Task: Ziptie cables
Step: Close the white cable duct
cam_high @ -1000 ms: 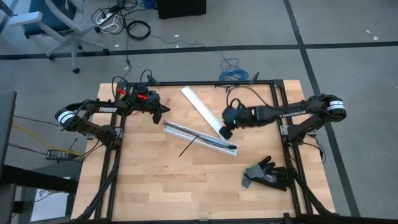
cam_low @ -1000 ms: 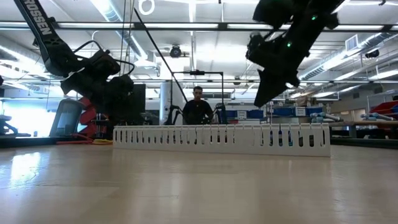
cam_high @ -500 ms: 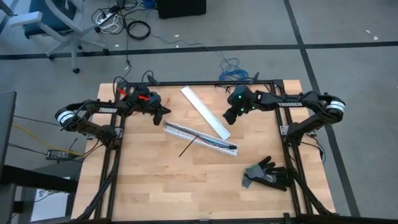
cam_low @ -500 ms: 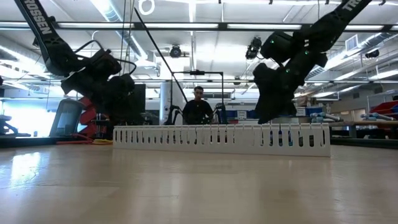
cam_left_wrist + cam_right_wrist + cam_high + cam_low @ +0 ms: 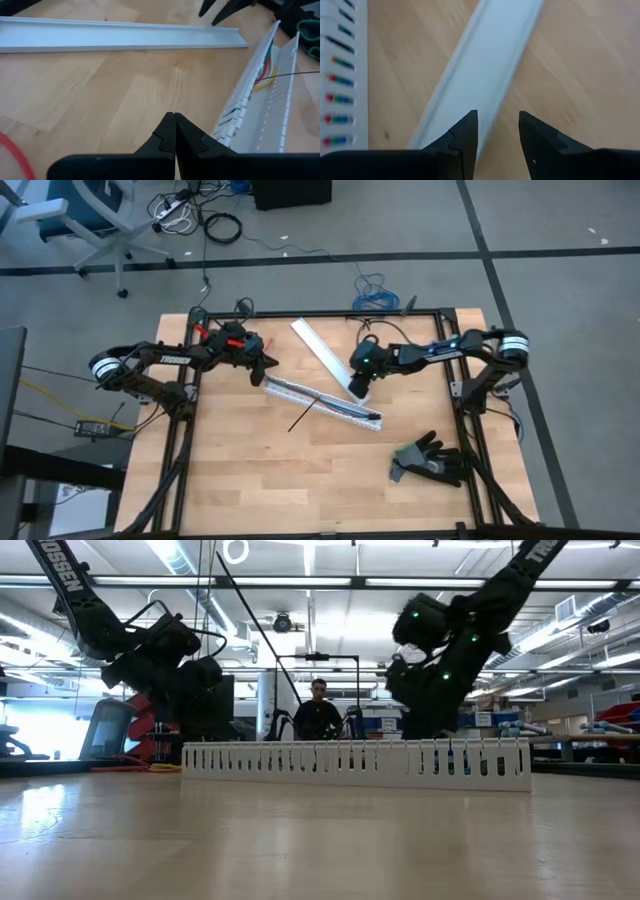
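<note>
Bright overhead strip lights; soft shadows, right wrist view blurred.

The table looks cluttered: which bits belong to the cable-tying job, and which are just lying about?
For the job:
cables lying in the slotted duct
ziptie across the duct
left gripper, shut
right gripper, open

Lying about:
white cover strip
black glove

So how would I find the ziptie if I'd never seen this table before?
Start at the wooden table and find the white slotted duct lying slantwise in its middle, with the coloured cables inside. The ziptie is the thin black strap sticking out from that duct toward the table's front. Nothing else nearby is so thin, straight and black.
</note>
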